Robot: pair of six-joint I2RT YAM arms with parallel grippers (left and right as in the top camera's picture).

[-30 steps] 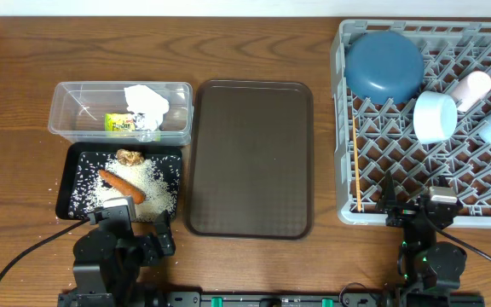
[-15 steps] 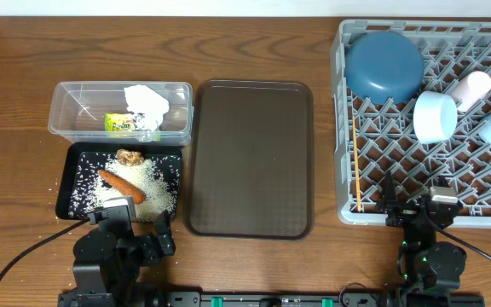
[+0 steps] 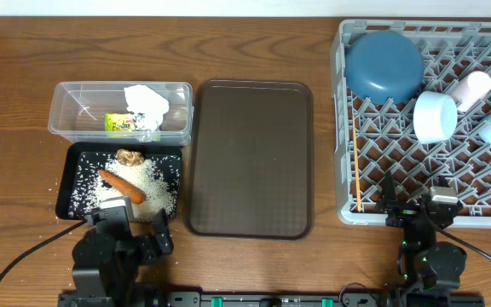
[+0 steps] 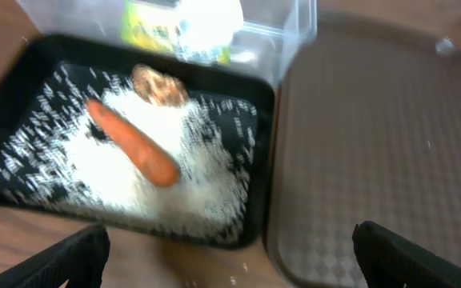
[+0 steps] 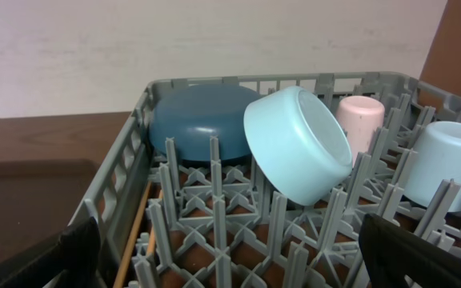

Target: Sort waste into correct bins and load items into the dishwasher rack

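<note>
Table (image 3: 245,43) of brown wood, pale wall (image 5: 134,48) behind.

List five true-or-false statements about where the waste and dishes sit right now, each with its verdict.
1. The carrot lies on rice in the black tray. True.
2. The crumpled napkin lies in the black tray. False: it is in the clear tub.
3. The dark-blue bowl sits in the dishwasher rack, at its far left corner. True.
4. The chopsticks lie across the dark-blue bowl. False: they lie inside the rack, along its left wall.
5. The left gripper has its fingers clamped on the carrot. False: they stand open, holding nothing.
</note>
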